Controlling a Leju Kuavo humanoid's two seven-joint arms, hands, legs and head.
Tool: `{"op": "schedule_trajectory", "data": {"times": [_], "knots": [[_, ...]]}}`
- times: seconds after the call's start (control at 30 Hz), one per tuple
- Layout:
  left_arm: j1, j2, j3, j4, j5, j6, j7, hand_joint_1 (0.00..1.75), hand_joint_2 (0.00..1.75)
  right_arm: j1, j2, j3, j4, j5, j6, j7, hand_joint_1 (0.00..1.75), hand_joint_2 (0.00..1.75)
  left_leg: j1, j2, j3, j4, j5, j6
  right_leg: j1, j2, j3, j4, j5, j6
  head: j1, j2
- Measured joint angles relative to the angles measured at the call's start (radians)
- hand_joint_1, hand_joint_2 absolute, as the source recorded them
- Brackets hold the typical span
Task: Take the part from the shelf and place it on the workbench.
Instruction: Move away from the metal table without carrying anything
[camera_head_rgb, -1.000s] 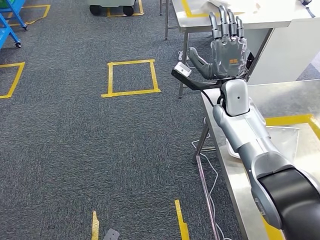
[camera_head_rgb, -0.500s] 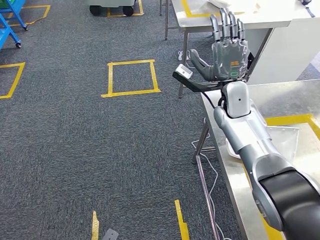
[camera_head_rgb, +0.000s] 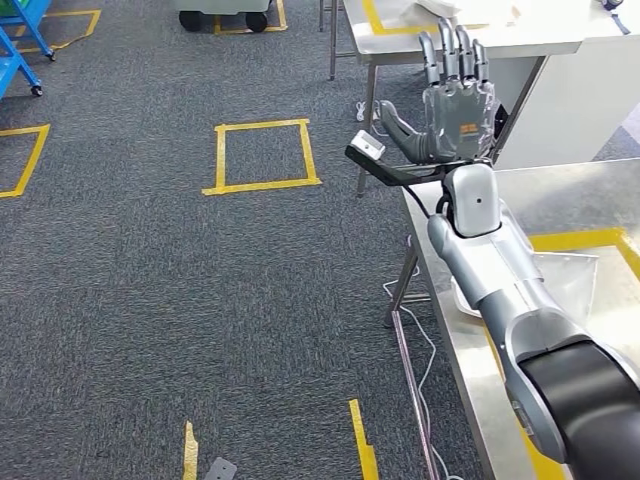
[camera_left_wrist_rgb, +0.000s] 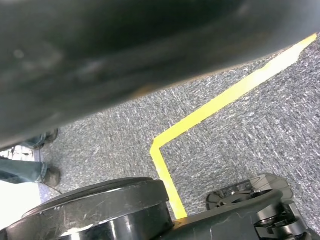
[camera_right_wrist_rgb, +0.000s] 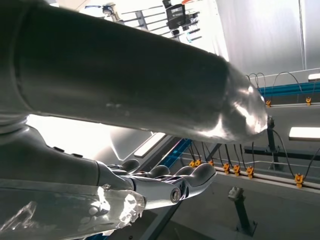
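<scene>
My right hand is raised over the far corner of the steel workbench, back towards me, fingers straight up and apart, thumb stretched to the left. Nothing shows in it. In the right wrist view its thick thumb and darker fingers stand spread against the ceiling. A pale flat part in clear wrap lies on the workbench inside yellow tape, partly hidden by my right forearm.
A second steel table stands behind the hand. Grey carpet with a yellow tape square spreads to the left. A blue cart is at far left. Cables hang under the workbench. A person's shoe is on the carpet.
My right hand has edged slightly down and to the right, still spread. Nothing else has moved.
</scene>
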Motion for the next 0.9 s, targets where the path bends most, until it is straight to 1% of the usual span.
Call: {"op": "schedule_trajectory", "data": {"times": [0.9], "knots": [[0.0, 0.0, 0.003, 0.0, -0.008, 0.006, 0.0, 0.0, 0.0, 0.001, 0.0, 0.001, 0.0, 0.0, 0.0, 0.002, 0.0, 0.0, 0.0, 0.0, 0.0, 0.0, 0.0, 0.0, 0.0, 0.0, 0.0, 0.0, 0.0, 0.0, 0.0, 0.0]]}}
